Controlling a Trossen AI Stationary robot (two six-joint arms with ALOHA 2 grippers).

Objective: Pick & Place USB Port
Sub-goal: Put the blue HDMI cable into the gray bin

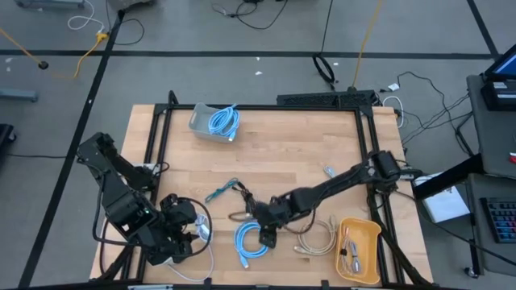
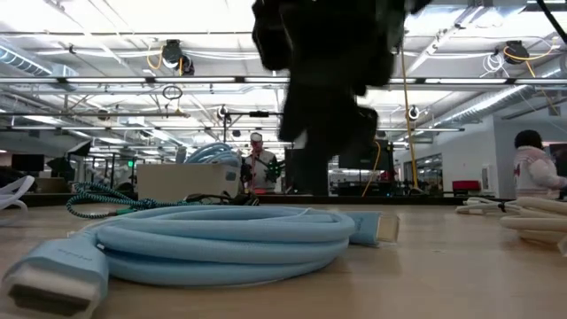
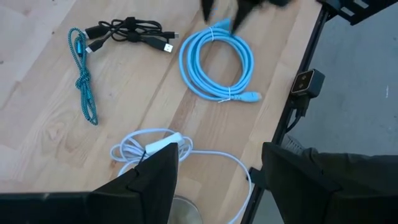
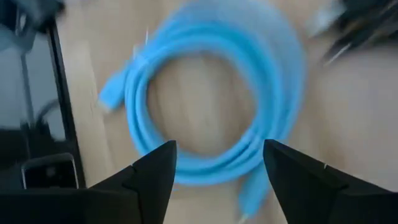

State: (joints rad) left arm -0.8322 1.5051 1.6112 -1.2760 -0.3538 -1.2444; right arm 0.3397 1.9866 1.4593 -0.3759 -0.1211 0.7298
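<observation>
The open, empty right gripper (image 1: 267, 234) hangs directly over the coiled light-blue round cable (image 1: 251, 242), far nearer than the open left gripper (image 1: 196, 229).

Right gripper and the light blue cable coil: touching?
Apart. In the right wrist view the right gripper has its fingers spread wide, with the light blue cable coil lying flat on the table beyond them and nothing between them.
</observation>
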